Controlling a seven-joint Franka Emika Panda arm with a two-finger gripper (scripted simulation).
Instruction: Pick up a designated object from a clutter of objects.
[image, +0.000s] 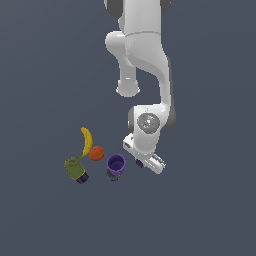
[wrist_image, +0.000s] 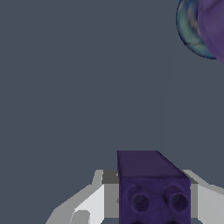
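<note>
The designated object (wrist_image: 153, 188), a tiny dark purple block with round holes in its near face, sits between my fingers. My gripper (wrist_image: 146, 173) is shut on it, with a white finger (wrist_image: 89, 203) against each side. In the exterior view the gripper (image: 142, 163) hangs low over the floor, just to the right of the purple cup (image: 116, 165). Only a sliver of the block (image: 138, 162) shows under the hand there. The clutter lies to the exterior view's left: a yellow banana (image: 87, 140), an orange fruit (image: 96, 153) and an olive-green container (image: 76, 170).
The purple cup (wrist_image: 205, 26) shows at one corner of the wrist view, close to my hand. The white arm (image: 142, 60) rises behind the gripper. Everything stands on a plain dark grey floor (image: 200, 210).
</note>
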